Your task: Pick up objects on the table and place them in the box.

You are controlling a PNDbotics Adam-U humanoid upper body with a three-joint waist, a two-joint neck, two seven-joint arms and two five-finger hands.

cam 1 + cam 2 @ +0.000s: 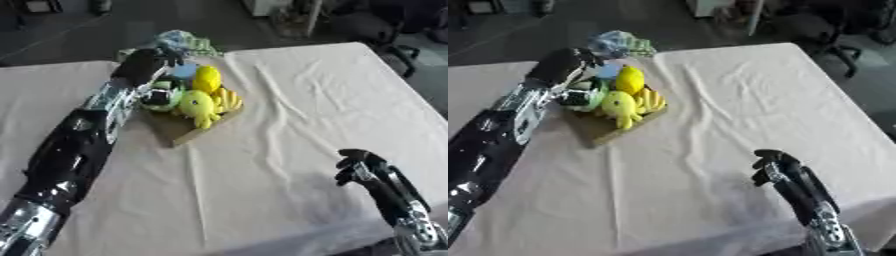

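Observation:
A shallow brown cardboard box (181,133) sits on the white cloth at the back left of the table. In it lie a yellow lemon-shaped toy (207,78), a yellow soft toy with legs (197,106), a bunch of toy bananas (230,99), a round green thing (162,96) and a blue thing (185,70). My left hand (147,62) hangs over the box's back left corner, just above the round thing. My right hand (360,166) hovers at the lower right, far from the box, fingers up, relaxed and holding nothing.
A crumpled pale green and blue bag (620,44) lies at the table's far edge, right behind the box and beside my left hand. The white cloth (306,110) is wrinkled. Chairs and dark floor lie beyond the far edge.

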